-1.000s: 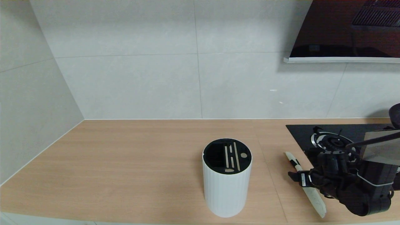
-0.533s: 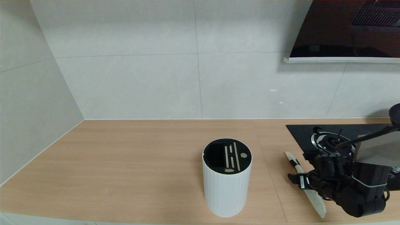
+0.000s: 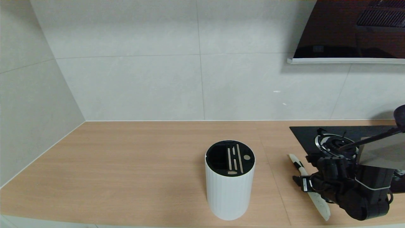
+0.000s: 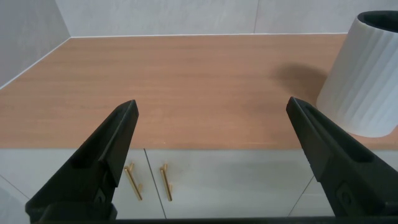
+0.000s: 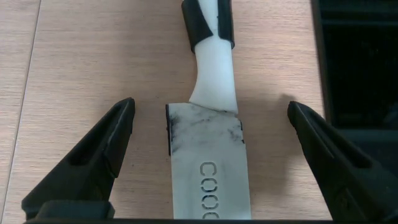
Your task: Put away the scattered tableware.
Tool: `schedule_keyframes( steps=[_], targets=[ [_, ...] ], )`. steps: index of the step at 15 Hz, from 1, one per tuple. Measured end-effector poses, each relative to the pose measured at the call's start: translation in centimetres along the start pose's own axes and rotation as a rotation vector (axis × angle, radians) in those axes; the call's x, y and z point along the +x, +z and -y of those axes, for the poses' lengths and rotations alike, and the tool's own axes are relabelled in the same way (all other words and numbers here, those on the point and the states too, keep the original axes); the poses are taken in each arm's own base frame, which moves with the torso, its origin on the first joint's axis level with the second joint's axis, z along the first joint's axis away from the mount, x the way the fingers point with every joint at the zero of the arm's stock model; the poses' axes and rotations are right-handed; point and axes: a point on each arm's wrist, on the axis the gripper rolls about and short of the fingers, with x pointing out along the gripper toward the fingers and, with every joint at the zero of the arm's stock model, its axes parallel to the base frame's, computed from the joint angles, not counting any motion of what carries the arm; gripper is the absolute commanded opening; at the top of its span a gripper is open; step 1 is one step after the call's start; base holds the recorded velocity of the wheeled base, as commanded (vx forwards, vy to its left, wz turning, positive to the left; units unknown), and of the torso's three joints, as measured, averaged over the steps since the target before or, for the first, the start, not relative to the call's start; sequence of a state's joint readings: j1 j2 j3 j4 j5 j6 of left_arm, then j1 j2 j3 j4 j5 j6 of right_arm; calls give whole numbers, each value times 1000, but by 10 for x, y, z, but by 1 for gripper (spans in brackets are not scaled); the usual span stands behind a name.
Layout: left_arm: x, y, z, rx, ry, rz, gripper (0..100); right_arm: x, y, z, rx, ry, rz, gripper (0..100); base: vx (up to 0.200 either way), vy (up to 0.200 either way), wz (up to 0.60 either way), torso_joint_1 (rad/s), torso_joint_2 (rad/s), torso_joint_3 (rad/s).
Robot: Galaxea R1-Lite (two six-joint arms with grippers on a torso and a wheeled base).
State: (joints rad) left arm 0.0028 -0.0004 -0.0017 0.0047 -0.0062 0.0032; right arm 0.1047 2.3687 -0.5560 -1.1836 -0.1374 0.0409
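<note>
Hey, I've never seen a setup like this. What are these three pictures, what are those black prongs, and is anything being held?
This is a two-armed robot at a countertop. The wide picture comes from a camera on its head; the other two come from cameras on its wrists, looking out between each gripper's black fingers. A white ribbed holder stands on the countertop; to its right a white knife lies beside the black stove. The right gripper is open, one finger either side of the knife, not gripping it. The left gripper is open and empty, near the countertop's front edge.
</note>
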Motion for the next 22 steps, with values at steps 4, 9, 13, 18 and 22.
schedule_keyframes(
  steps=[4, 9, 13, 18, 22],
  targets=[
    [0, 0, 0, 0, 0, 0, 100, 0, -1, 0, -1, -1, -4, 0, 0, 0, 0, 0, 0, 0],
    [0, 0, 0, 0, 0, 0, 100, -3, 1, 1, 0, -8, -1, 0, 0, 0, 0, 0, 0, 0],
    [0, 0, 0, 0, 0, 0, 100, -21, 21, 3, 9, -31, 66, 0, 0, 0, 0, 0, 0, 0],
    [0, 0, 0, 0, 0, 0, 100, -71, 58, 1, 18, -7, 166, 0, 0, 0, 0, 0, 0, 0],
    [0, 0, 0, 4, 0, 0, 100, -126, 82, -14, 17, 69, 226, 0, 0, 0, 0, 0, 0, 0]
  ],
)
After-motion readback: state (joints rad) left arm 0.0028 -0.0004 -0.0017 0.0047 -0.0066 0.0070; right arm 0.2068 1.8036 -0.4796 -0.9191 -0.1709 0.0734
